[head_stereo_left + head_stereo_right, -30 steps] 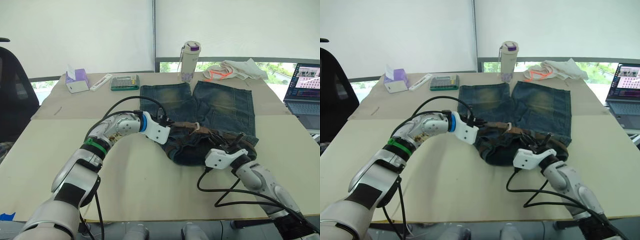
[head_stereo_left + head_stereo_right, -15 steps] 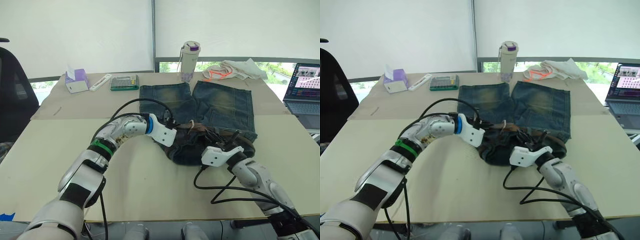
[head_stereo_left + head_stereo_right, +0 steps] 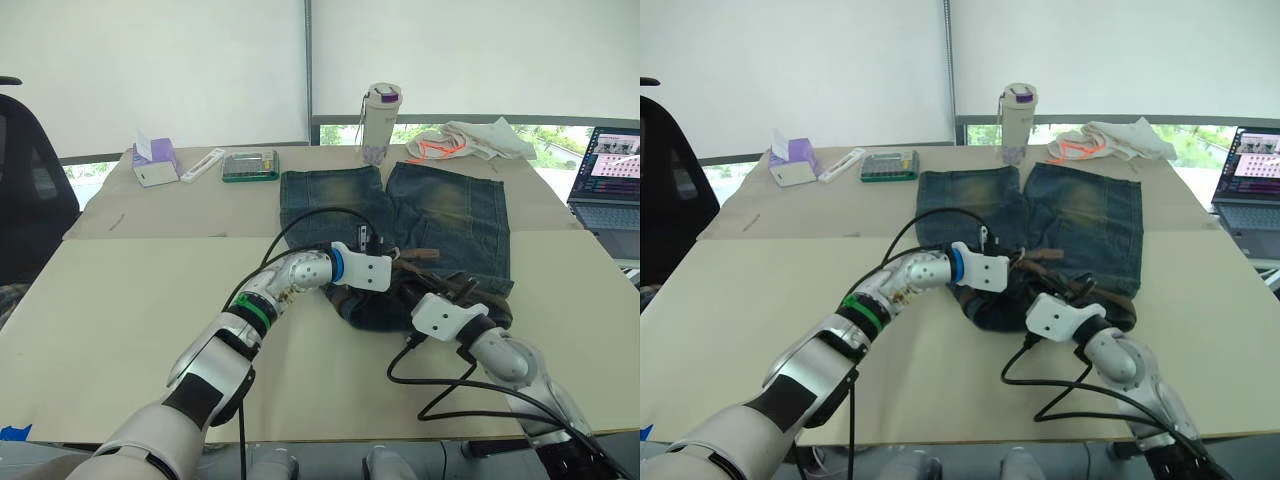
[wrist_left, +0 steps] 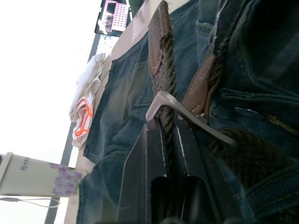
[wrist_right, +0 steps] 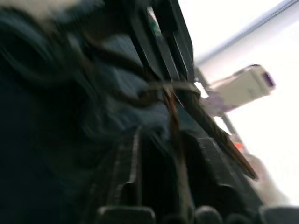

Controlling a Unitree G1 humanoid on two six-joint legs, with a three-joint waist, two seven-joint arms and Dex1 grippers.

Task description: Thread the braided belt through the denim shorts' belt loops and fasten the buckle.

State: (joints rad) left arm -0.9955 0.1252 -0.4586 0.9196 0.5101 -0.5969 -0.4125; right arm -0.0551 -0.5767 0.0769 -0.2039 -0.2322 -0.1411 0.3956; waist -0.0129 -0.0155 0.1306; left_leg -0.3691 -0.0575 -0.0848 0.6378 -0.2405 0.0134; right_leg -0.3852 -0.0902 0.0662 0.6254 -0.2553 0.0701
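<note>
We reach our left arm far across to the right, elbow bent, wrist level, and our left gripper (image 4: 169, 140) has its two black fingers (image 4: 140, 158) pressed together on the belt (image 4: 163, 84). Our right arm stretches forward, forearm angled inward, right gripper (image 3: 462, 292) low, close beside the left one.

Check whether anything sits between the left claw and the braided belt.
Nothing visible does. In the left wrist view the left claw is already shut on the braided belt, just behind the buckle, with both lying on the denim shorts. The right claw sits close by at the waistband.
</note>
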